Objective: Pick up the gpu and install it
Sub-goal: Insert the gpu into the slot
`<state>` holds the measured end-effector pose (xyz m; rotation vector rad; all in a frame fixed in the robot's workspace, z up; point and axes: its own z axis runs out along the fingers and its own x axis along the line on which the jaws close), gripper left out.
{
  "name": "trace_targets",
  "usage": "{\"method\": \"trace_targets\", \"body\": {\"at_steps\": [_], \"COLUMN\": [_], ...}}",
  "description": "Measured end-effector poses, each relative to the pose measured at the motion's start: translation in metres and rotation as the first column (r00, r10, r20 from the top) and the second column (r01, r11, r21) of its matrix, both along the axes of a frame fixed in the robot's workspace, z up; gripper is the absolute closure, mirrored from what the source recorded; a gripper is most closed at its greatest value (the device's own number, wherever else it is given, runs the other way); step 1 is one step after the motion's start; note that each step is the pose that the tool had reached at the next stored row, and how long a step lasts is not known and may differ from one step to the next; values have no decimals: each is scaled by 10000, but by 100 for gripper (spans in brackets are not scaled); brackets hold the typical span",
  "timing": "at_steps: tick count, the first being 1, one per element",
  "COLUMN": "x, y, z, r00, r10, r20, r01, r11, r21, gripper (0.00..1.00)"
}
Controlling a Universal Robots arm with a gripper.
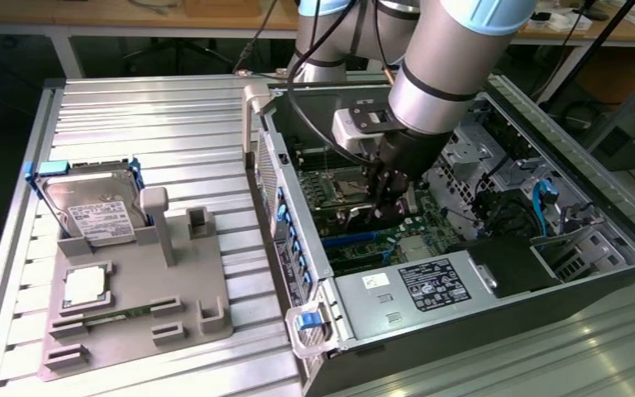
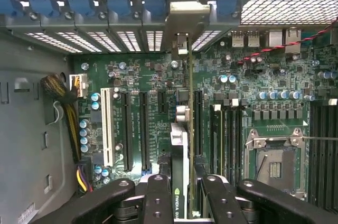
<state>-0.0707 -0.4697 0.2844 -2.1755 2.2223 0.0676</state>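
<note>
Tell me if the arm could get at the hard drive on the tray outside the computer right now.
Probably not as things stand: the hand is down inside the computer case, closed on the graphics card. The hard drive itself sits uncovered in its tray.

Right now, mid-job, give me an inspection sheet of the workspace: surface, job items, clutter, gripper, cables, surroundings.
Surface: ribbed grey metal table, carrying a grey plastic parts holder and an open black computer case.
Job's things: green graphics card with silver end bracket stands edge-on above the green motherboard, bracket at the rear slot openings; whether it is seated cannot be told.
Clutter: silver hard drive with white label and a narrow green memory stick in the holder.
Gripper: black gripper inside the case, shut on the card's top edge.
Cables: yellow-black wire bundle; red-black twisted wires; blue cable.
Surroundings: wooden benches behind.
</note>
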Motion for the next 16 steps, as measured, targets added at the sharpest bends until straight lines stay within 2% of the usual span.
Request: {"method": "trace_targets", "body": {"at_steps": [5,16], "x": [-4,-4], "y": [-1,-1], "z": [-12,-127], "r00": [10000,10000], "r10": [-1,-32], "r20": [1,-1], "r01": [1,32], "r11": [10000,10000], "r21": [0,-1], "gripper": [73,73]}}
